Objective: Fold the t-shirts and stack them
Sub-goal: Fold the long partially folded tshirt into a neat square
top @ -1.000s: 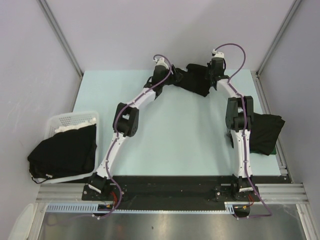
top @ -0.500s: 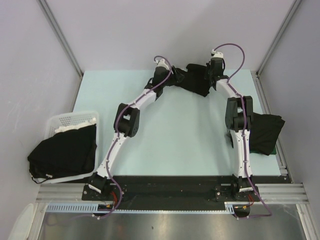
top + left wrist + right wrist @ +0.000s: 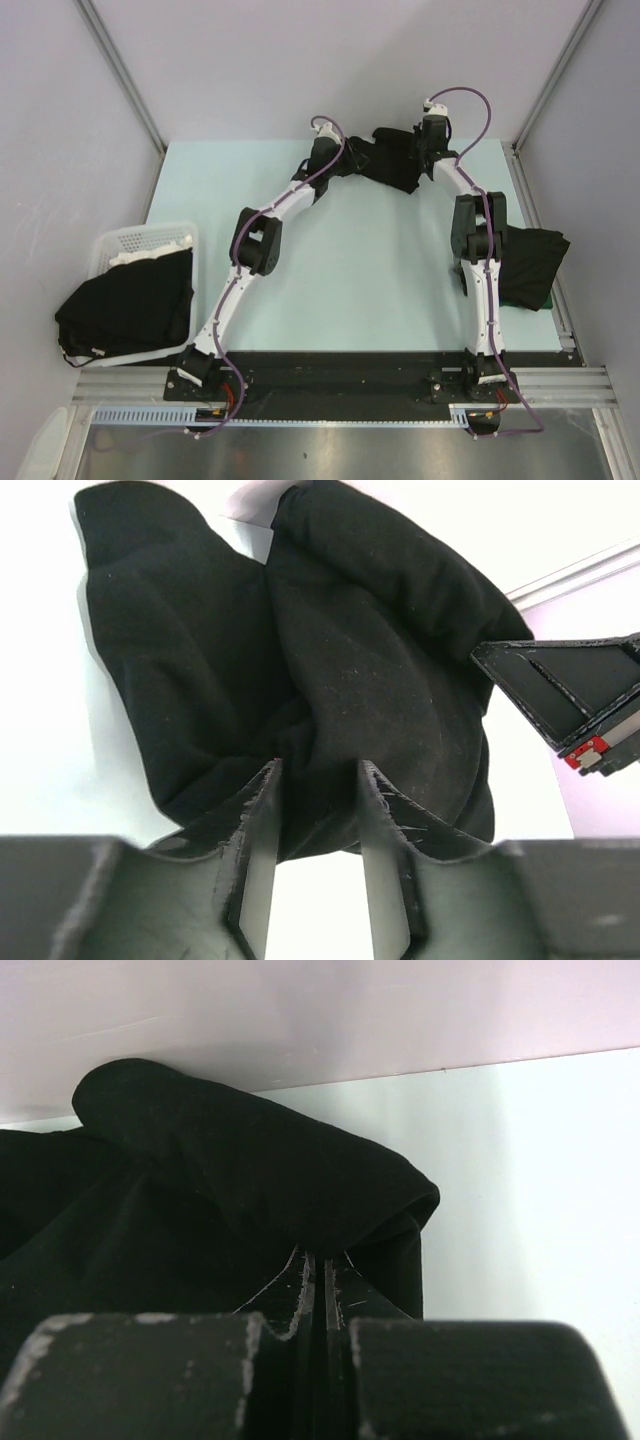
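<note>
A black t-shirt point(image 3: 388, 162) lies bunched at the far edge of the table. In the left wrist view the t-shirt point(image 3: 350, 650) fills the middle. My left gripper point(image 3: 318, 772) is open, its fingertips point(image 3: 262, 800) on either side of the cloth's near edge; it sits at the shirt's left end point(image 3: 338, 160). My right gripper point(image 3: 318, 1258) is shut on a fold of the same shirt point(image 3: 200, 1190) at its right end point(image 3: 425, 160). A second black t-shirt point(image 3: 530, 265) lies folded at the table's right edge. Another black t-shirt point(image 3: 125, 308) lies in the basket.
A white slotted plastic basket point(image 3: 140, 240) stands off the table's left side. Grey walls and metal posts close in the far corners. The right arm's finger point(image 3: 570, 700) shows in the left wrist view, beside the shirt.
My left arm has moved a little right and down, bringing its open fingers onto the shirt's edge. The right arm and the shirt have stayed put.
</note>
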Robot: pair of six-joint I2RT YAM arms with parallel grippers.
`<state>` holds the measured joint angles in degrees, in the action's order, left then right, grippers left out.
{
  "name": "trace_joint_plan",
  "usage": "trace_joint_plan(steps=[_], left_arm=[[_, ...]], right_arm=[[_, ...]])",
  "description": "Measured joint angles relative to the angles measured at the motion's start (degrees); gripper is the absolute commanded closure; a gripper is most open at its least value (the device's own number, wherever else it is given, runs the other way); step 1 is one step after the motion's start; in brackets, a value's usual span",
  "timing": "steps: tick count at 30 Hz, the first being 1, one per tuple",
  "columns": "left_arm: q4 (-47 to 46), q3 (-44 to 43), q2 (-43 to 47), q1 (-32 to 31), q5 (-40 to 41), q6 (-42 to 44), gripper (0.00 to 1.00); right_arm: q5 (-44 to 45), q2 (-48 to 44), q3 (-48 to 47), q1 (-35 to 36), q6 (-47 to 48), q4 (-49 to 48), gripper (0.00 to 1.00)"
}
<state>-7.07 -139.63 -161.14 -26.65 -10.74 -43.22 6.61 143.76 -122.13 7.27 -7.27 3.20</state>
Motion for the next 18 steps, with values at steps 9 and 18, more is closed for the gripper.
trace_joint_plan(steps=[9, 18], left_arm=[[1.8, 1.1, 0.4, 0.0, -0.8, -0.3, 0.90], [5.0, 11.8, 7.4, -0.1, -3.8, 0.7, 1.00]], right_arm=[[0.0, 0.0, 0.0, 0.0, -0.2, 0.0, 1.00], [0.0, 0.0, 0.0, -0.3, 0.2, 0.0, 1.00]])
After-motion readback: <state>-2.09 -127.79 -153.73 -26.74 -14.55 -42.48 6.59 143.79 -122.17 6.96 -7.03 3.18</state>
